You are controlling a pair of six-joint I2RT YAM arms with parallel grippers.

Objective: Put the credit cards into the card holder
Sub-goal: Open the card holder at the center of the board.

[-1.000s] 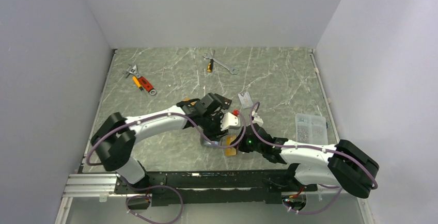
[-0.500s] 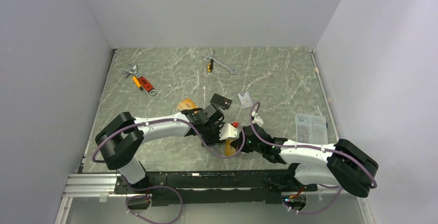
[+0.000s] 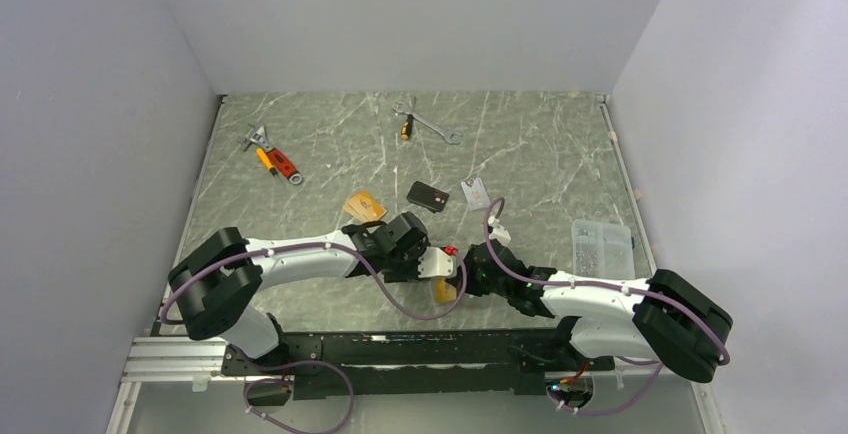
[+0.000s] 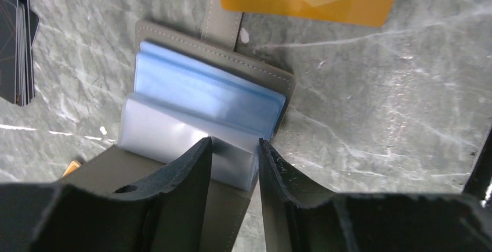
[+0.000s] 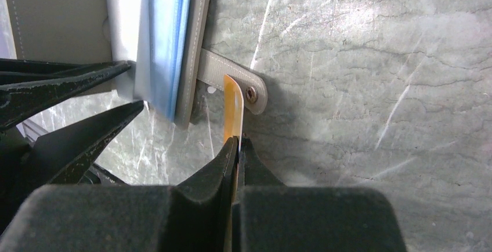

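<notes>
Orange card point(image 5: 234, 112) clamped edge-on in right gripper point(image 5: 238, 143), tip beside strap point(image 5: 229, 73) of open card holder point(image 4: 264, 75) | left gripper point(image 4: 235, 147) jaws apart, astride blue pocket leaves point(image 4: 203, 92) | risk: unpinned leaves flopping shut, card snagging on strap, missing the pocket

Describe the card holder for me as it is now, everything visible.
The card holder lies open on the marbled table: taupe-grey stitched cover, light blue pockets, frosted leaves, a snap strap. The left hand straddles the frosted leaves, jaws apart. The right hand holds an orange card edge-on beside the strap.
</notes>
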